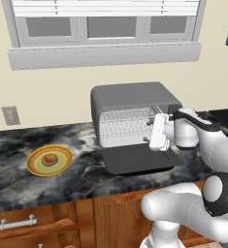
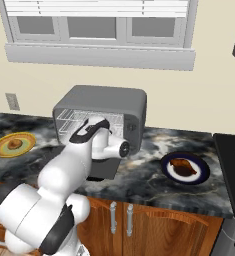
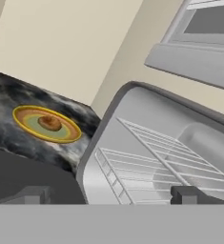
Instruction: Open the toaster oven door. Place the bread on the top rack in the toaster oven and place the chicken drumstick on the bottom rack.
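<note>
Jaws stand wide apart and clamp nothing; in the hand view the two dark fingertips (image 3: 189,194) rise far from each other at the bottom, with the oven cavity between them. The gripper (image 1: 147,131) hangs just in front of the open mouth of the toaster oven (image 1: 130,99), above the toaster oven door (image 1: 137,160), which lies folded down flat on the bench (image 1: 81,181).

Inside the oven two silver wire racks (image 3: 156,162) sit one above the other, both bare. One yellow plate (image 1: 49,160) rests on the bench well to the left of the oven and carries the bread (image 1: 49,159), a single tan bun at its middle. One dark blue plate (image 2: 185,168) rests on the bench to the right of the oven, near the stove edge, and carries the chicken drumstick (image 2: 183,166), one reddish-brown piece.

The arm reaches forward from the base, its elbow bent, the forearm level over the lowered door, and the hand turned sideways toward the cavity.

A window (image 1: 105,24) with three panes runs across the wall above the oven.
</note>
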